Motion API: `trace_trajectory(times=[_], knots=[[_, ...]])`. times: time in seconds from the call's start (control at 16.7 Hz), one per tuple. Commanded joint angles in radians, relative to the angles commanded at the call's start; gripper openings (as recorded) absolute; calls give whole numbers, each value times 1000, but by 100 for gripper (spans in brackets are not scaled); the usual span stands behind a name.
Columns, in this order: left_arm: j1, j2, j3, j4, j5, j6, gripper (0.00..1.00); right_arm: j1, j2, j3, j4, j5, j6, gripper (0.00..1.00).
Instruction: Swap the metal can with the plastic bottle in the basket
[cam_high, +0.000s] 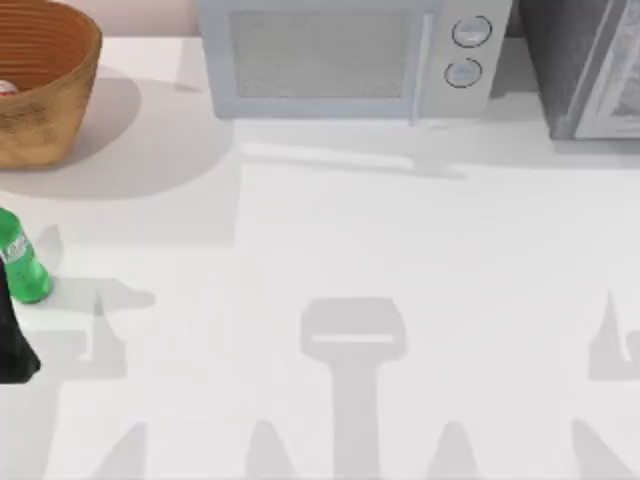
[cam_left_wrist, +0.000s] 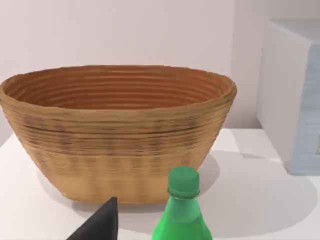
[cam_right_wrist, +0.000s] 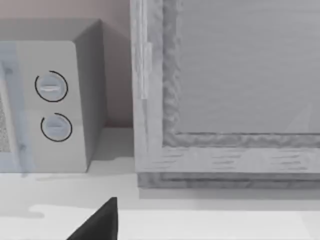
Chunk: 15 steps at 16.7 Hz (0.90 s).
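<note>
Green plastic bottle (cam_high: 22, 262) stands at the table's (cam_high: 400, 250) left edge, left tool's (cam_high: 15, 345) spread untellable.

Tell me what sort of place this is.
Probably a rendered kitchen counter: a white table carrying a microwave with two round dials, a woven basket and a green plastic bottle standing outside the basket.
</note>
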Motion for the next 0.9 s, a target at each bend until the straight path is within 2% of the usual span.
trace_trajectory(times=[0.24,0.48,0.66,0.9], knots=[[4,25,11,-19,0,0,100,0,0,0,0,0,0,100],[23,184,124,-117,10,6,100,0,0,0,0,0,0,100],[40,368,295,-216,29,20,100,0,0,0,0,0,0,100],[66,677,611,-373,66,45,100,0,0,0,0,0,0,100]])
